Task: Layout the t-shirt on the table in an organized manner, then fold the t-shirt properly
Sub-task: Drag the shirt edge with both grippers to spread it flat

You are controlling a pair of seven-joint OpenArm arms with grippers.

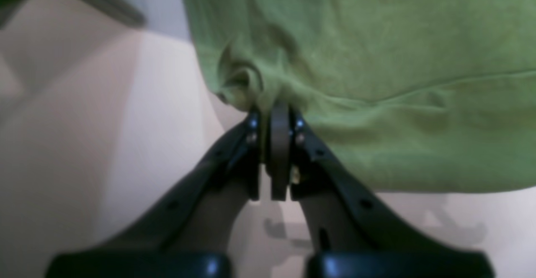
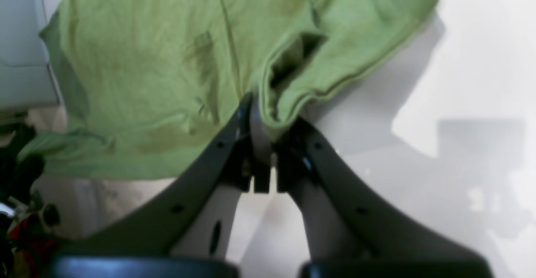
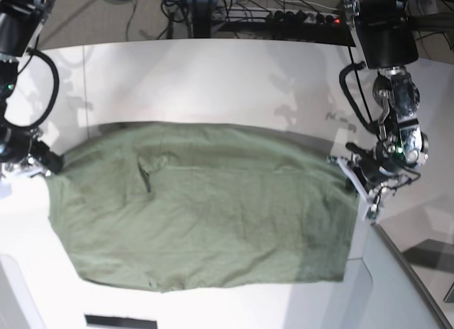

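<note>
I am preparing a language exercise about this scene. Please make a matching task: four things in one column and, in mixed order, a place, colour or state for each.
Column one:
1. t-shirt
2. table
3. left tool
4. right tool

Column two:
A. white
B. shut on the cloth, at the right side of the base view
C. olive green
D. shut on the cloth, at the left side of the base view

Pairs: 1-C, 2-A, 3-B, 4-D
</note>
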